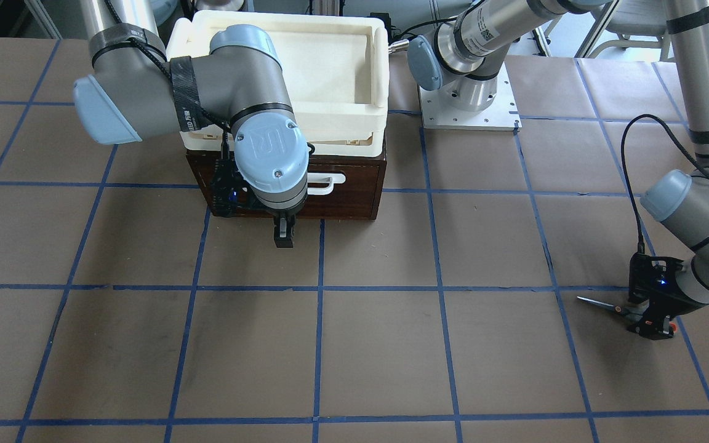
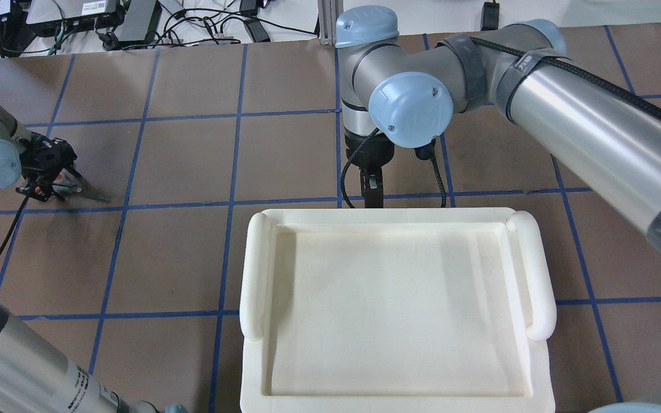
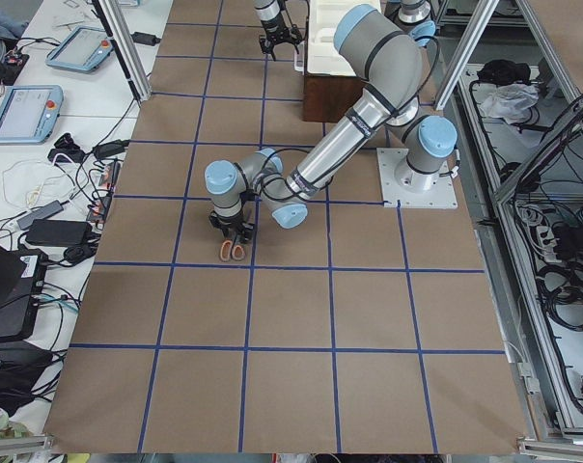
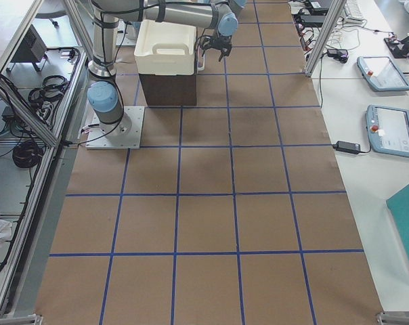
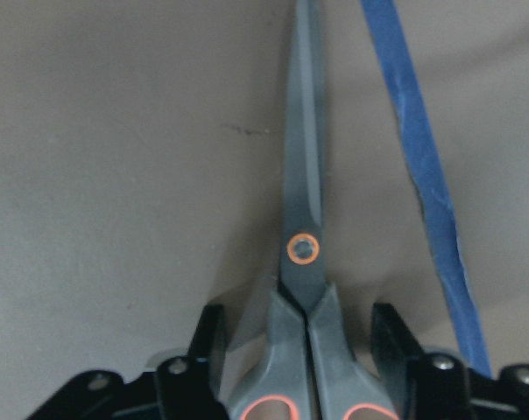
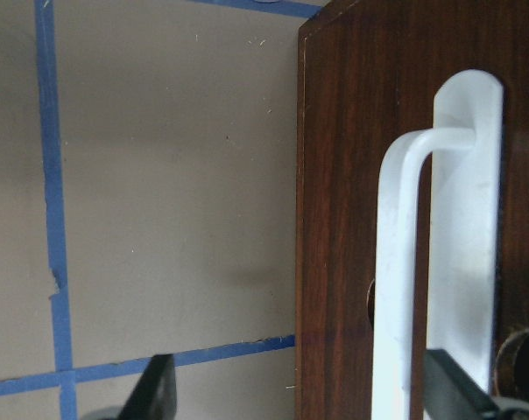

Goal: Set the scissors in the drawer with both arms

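The scissors (image 1: 604, 304) lie flat on the brown table at the robot's far left, blades closed. They fill the left wrist view (image 5: 301, 219), grey handles with orange-lined loops at the bottom. My left gripper (image 1: 653, 321) is down over the handles, open, with a finger (image 5: 208, 337) on each side and a gap to each. The dark brown drawer (image 1: 354, 197) is shut. My right gripper (image 1: 284, 237) hangs open in front of it. In the right wrist view the white bar handle (image 6: 396, 262) stands between its spread fingers (image 6: 159, 389).
A cream-white foam tray (image 2: 256, 275) sits on top of the drawer cabinet. The left arm's white base plate (image 1: 502, 111) is bolted beside it. Blue tape lines (image 1: 319, 289) grid the table. A cable (image 1: 631, 184) loops off the left wrist.
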